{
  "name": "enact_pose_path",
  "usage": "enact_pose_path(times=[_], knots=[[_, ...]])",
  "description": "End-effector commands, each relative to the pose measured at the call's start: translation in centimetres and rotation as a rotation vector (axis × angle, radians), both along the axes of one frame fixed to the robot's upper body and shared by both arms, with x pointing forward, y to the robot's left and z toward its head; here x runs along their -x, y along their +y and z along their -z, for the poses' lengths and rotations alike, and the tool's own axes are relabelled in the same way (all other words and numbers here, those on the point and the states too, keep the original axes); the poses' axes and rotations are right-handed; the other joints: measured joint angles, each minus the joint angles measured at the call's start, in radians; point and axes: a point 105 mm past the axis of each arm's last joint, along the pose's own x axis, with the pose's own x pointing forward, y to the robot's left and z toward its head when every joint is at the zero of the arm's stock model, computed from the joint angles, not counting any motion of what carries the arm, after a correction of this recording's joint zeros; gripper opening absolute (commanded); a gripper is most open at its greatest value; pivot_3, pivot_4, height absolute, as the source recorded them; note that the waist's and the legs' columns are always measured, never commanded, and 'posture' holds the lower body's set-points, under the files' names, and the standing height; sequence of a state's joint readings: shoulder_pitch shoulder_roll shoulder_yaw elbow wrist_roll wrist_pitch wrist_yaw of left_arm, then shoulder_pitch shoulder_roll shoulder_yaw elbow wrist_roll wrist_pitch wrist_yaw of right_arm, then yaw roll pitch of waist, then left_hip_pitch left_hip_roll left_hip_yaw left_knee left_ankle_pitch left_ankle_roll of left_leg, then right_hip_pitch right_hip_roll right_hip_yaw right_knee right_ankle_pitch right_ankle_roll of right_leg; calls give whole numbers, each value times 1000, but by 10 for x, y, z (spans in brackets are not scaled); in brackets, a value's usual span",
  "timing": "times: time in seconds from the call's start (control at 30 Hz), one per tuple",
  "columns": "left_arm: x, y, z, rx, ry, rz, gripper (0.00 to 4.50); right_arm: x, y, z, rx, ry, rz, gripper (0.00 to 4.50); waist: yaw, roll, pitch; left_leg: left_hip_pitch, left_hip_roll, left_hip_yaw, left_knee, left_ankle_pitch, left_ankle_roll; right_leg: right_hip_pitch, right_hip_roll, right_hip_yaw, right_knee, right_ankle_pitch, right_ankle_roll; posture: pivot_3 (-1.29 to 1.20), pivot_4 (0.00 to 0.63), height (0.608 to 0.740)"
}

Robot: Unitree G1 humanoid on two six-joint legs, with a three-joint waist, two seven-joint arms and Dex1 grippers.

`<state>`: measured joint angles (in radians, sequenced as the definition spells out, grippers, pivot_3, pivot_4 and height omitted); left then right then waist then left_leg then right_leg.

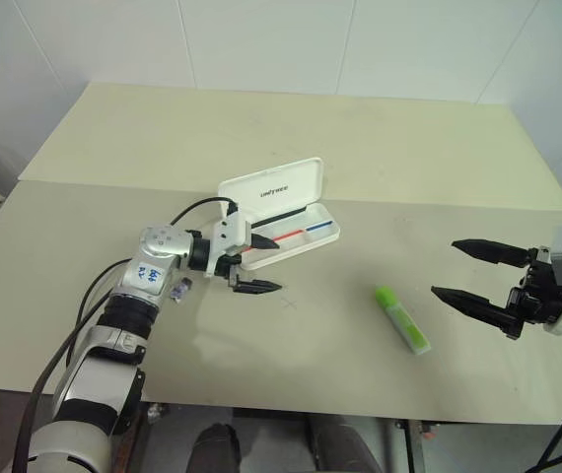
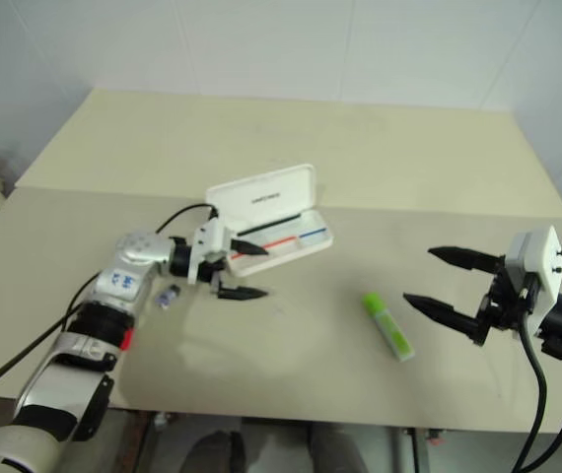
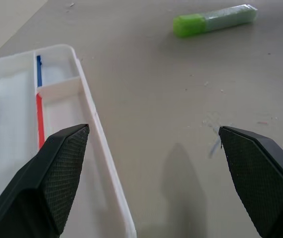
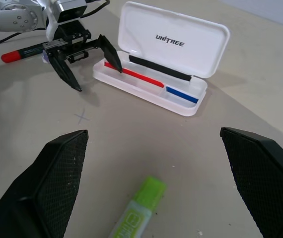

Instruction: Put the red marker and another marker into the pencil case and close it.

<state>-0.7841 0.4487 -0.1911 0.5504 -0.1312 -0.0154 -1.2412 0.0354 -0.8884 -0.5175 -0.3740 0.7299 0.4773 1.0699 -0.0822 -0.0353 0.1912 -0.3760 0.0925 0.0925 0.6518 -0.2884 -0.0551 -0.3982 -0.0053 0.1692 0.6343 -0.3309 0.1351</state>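
the pencil case (image 1: 283, 213), a white hard rectangular hinged box with rounded corners, lies open on the pale beige table (image 1: 360, 148), its lid tilted up with dark lettering on the inside face and thin red, blue and black lines along the tray. the left gripper (image 1: 258, 264), two black pointed fingers on a silver wrist, hangs at the near end of the case with its fingers spread wide and nothing between them; one finger sits over the tray's edge by the red line, the other over bare table just outside the case wall. the red marker (image 4: 25, 52), a thick red pen, lies flat on the table behind the left wrist, on the side away from the case, partly hidden by the gripper's body. a small grey-purple clip-like object (image 1: 179, 289) rests on the table just beside the left forearm. the light-green highlighter (image 1: 402, 319) with a brighter green cap lies loose on the table between the two hands, nearer the right gripper (image 1: 470, 270), which hovers above the table with its black fingers wide apart and empty, pointing toward the highlighter and the case
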Motion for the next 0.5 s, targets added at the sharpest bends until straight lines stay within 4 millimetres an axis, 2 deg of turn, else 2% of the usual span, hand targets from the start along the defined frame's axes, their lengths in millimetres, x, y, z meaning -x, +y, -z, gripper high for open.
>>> enact_pose_path(times=[0.03, 0.5], knots=[[-8, -1, -3, -21, -20, -34, 4493, 1, -1, -7, 10, -45, 11, 4500, -1, 0, 0, 0, 0, 0, 0, 0, 0, 0, 0, 0, 0, 0, 0, 0, 150, 740], [-21, -7, 4, -103, 29, -58, 4493, 5, -6, -7, 26, -46, 34, 4500, 2, 0, 0, 0, -1, 0, -1, 0, 0, 0, 0, 0, -1, 0, 0, 0, 150, 740]])
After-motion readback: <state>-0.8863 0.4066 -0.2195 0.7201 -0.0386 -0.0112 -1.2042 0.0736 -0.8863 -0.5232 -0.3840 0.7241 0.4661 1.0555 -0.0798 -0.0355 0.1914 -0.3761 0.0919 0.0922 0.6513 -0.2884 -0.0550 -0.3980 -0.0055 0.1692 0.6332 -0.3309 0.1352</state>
